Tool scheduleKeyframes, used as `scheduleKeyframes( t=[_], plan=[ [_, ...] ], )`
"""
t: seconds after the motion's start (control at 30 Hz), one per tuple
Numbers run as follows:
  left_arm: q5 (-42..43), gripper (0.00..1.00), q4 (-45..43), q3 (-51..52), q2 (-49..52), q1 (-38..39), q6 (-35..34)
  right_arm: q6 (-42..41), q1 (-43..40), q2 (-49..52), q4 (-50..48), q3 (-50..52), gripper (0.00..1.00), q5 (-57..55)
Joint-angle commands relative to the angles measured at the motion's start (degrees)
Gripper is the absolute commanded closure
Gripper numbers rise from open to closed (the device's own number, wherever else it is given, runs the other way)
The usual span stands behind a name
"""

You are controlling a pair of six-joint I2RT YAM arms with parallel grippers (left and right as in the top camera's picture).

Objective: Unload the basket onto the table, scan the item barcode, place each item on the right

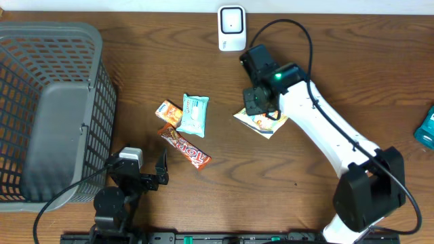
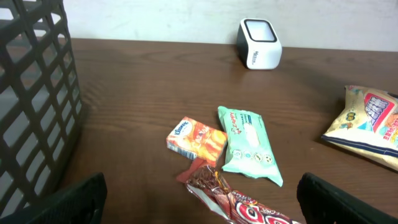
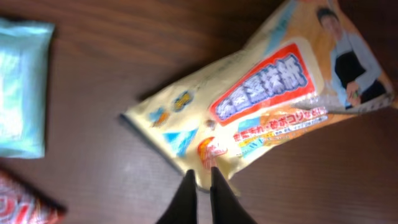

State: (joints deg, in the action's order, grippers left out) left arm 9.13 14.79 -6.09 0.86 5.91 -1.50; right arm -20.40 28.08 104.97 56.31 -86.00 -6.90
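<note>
**Overhead view.** Finds the snack bag [image 1: 266,126] flat on the counter [image 1: 380,68], right of centre, directly under the right pincer [image 1: 258,107]. Places the scanner [image 1: 231,27] at the far edge, beyond the bag and slightly to its left, well apart. Notes the left pincer [image 1: 137,168] at the near edge beside the basket [image 1: 51,30], spread wide and holding nothing. Records a chocolate bar [image 1: 186,147], a wipes pack [image 1: 193,114] and a small orange box [image 1: 169,110] between it and the bag. Rates the right arm as much the nearer.

**Left wrist view.** Confirms the wide spread, with dark fingers [image 2: 68,202] at both lower corners. Catches only one end of the bag, flat at the right margin. Shows the scanner upright near the far wall.

**Right wrist view.** Shows the right fingertips pressed together above the bag's near long edge, holding nothing. Sets the bag's long axis on a diagonal, lower left to upper right, across the line of the fingers and not along it. Finds the printed front facing up and no barcode on it; presumes the code underneath.

**Assessment.** Judges the coming move to be an opening of the right pincer and a lowering over the bag. Flags the thin edge hold as a slip risk.
</note>
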Motion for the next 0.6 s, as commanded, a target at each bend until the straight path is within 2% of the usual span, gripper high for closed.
scheduleKeyframes(
  t=[0.0, 0.07, 0.27, 0.5, 0.57],
  plan=[
    [0.74, 0.02, 0.42, 1.27, -0.26, 0.28, -0.09, -1.86, -2.43, 4.07, -3.98, 7.39, 0.99, 2.47],
    [0.74, 0.02, 0.44, 1.27, -0.26, 0.28, -0.09, -1.88, -2.51, 6.99, -5.25, 10.69, 0.99, 5.20],
    [0.74, 0.02, 0.42, 1.27, -0.26, 0.28, -0.09, -1.88, -2.32, 10.25, -3.69, 11.10, 0.99, 7.65],
    [0.76, 0.02, 0.42, 1.27, -0.26, 0.28, -0.09, -1.79, -2.38, 4.46, 8.09, -0.94, 0.99, 6.67],
    [0.74, 0.02, 0.42, 1.27, -0.26, 0.28, -0.09, -1.75, -2.38, 1.27, 6.80, -3.30, 0.86, 3.48]
  ],
)
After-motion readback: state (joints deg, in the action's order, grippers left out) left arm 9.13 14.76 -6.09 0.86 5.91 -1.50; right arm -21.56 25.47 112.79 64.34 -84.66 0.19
